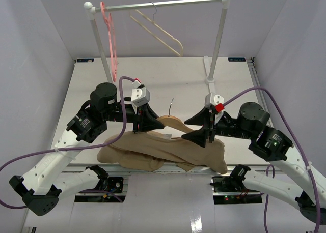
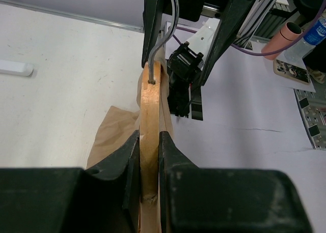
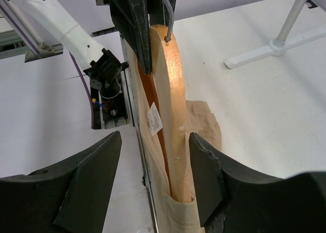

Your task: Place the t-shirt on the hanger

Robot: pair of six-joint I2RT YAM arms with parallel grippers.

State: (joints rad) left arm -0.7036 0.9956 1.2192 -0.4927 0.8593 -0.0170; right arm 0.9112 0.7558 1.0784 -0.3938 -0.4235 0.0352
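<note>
The left end effector (image 2: 148, 141) pinches the left arm of the wooden hanger (image 2: 149, 106); the right end effector (image 3: 153, 159) is spread wide, with the hanger's other arm between its fingers but not gripped. The t-shirt (image 1: 153, 154) hangs from the hanger, well above the counter (image 1: 178, 80); the hanger's right end pokes into the cloth, near the white label (image 3: 154, 118). The step looks like sliding the hanger into the shirt; next, I think, the right one must grab the cloth and pull it over the hanger's shoulder.

Bare table (image 1: 168, 83) behind hanger (image 1: 173, 122), rack post (image 1: 218, 45) rear right, t-shirt (image 1: 153, 154) hanging from hanger
</note>
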